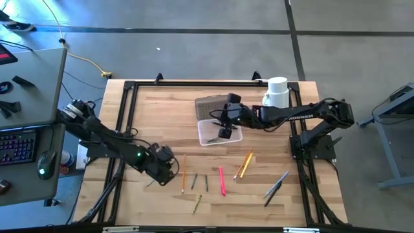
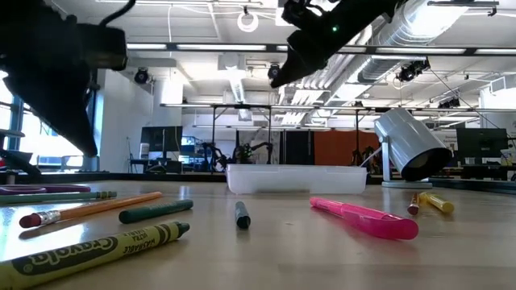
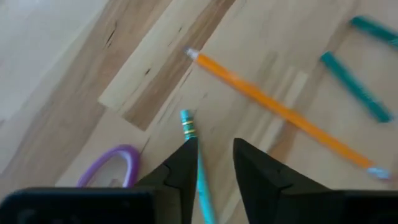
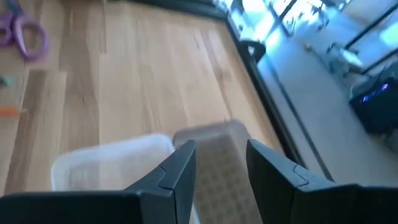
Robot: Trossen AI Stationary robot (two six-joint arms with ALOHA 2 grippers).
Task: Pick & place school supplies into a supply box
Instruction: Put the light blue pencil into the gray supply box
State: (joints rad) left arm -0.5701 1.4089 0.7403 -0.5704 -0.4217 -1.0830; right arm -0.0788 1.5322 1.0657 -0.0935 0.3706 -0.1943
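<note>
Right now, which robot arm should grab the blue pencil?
The left. Its hand is open right over the blue pencil, which lies between its fingers, beside the purple scissors. The right hand hangs open over the supply box, far away.

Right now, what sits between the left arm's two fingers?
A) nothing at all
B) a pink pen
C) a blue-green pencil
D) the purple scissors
C: in the left wrist view the left gripper has its open fingers on either side of a blue-green pencil, with the purple scissors off to the side.
</note>
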